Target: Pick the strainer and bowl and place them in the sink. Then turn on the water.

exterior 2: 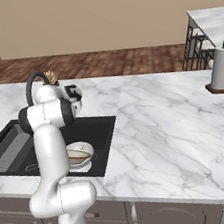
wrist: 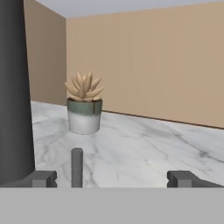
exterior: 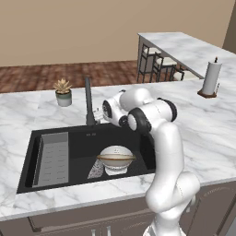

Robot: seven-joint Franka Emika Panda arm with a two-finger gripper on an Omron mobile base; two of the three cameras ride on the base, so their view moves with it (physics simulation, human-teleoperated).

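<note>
The bowl (exterior: 116,157) is sitting inside the sink (exterior: 27,159), toward its right half, with the strainer (exterior: 96,170) lying just beside it at its left; a white domed piece appears to be nesting with the bowl, though the left base view is too coarse to settle which is sitting on which. No water is running from the faucet (exterior: 88,101). What is left is the tap: a small upright lever (wrist: 77,167) is standing just beside the faucet column in the hand view, between the fingertips (wrist: 43,178). The gripper (wrist: 117,179) is hovering at the faucet base with its jaws spread wide and holding nothing.

Handling judgement: the lever is looking stiff, slim and smooth, so it is calling for a sideways push or a light pinch low on its shaft, not force.

The counter (exterior: 216,124) is polished marble, probably slippery. A potted succulent (exterior: 63,91) is standing behind the sink, a paper towel roll (exterior: 211,78) far right, and bar stools (exterior: 156,62) beyond
</note>
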